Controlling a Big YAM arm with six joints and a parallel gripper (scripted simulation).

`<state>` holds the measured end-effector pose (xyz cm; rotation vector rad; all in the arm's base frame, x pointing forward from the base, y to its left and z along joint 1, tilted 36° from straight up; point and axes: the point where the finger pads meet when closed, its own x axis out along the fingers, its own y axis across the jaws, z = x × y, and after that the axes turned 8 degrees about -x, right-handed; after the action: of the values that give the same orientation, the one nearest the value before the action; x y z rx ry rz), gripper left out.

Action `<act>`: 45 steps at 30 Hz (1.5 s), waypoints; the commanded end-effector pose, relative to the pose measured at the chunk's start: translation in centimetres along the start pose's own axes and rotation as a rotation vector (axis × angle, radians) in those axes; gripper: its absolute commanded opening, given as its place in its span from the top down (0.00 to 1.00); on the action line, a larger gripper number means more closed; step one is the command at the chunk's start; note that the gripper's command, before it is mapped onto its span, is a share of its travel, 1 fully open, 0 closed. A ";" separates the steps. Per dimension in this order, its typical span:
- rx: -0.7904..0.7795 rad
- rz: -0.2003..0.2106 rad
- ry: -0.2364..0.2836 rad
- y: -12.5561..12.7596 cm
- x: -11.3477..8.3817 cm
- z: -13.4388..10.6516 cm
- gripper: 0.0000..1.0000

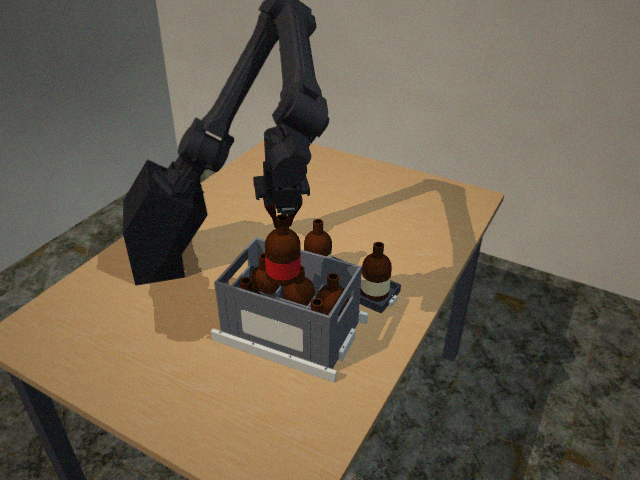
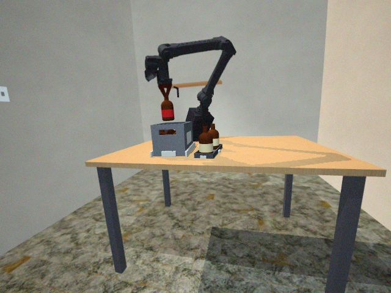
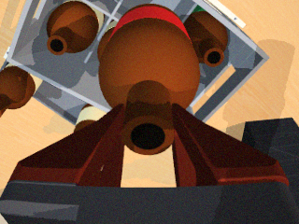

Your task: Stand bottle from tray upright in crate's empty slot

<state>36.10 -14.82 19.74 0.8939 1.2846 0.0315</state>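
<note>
The hand [image 1: 282, 211] is closed tight on the neck of the red-band bottle [image 1: 282, 254]. The bottle hangs straight up (its bottom just above the rim) over the gray crate [image 1: 289, 315]. Two more bottles stand in the tray [image 1: 386, 302] beside it on the surface [image 1: 129, 361].

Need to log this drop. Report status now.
Gripper shut on neck of red-label bottle. Bottle upright, hanging above crate, bottom not yet in a slot. Two bottles on tray. Nothing blocking the way down.
</note>
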 end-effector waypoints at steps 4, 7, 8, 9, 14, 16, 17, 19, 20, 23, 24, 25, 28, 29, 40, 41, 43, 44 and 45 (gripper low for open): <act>-0.037 -0.004 -0.077 0.0 -2.6 2.9 1.00; -0.040 -0.004 -0.080 0.1 -2.8 2.9 1.00; -0.038 -0.004 -0.079 0.0 -2.7 2.9 1.00; -0.037 -0.004 -0.077 -0.1 -2.7 2.9 1.00; -0.039 -0.004 -0.079 -0.1 -2.7 2.9 1.00; -0.041 -0.004 -0.082 0.0 -2.9 2.9 1.00; -0.041 -0.004 -0.082 0.0 -2.8 2.9 1.00; -0.040 -0.004 -0.081 0.0 -2.8 2.9 1.00; -0.040 -0.004 -0.081 0.0 -2.8 2.9 1.00; -0.040 -0.004 -0.081 0.0 -2.8 2.9 1.00; -0.040 -0.004 -0.081 0.0 -2.8 2.9 1.00; -0.040 -0.004 -0.081 0.0 -2.8 2.9 1.00; -0.040 -0.004 -0.081 0.0 -2.8 2.9 1.00; -0.040 -0.004 -0.081 0.0 -2.8 2.9 1.00; -0.040 -0.004 -0.081 0.0 -2.8 2.9 1.00; -0.040 -0.004 -0.081 0.0 -2.8 2.9 1.00; -0.040 -0.004 -0.081 0.0 -2.8 2.9 1.00; -0.040 -0.004 -0.081 0.0 -2.8 2.9 1.00; -0.040 -0.004 -0.081 0.0 -2.8 2.9 1.00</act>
<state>36.16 -15.13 19.57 0.8913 1.2844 0.0339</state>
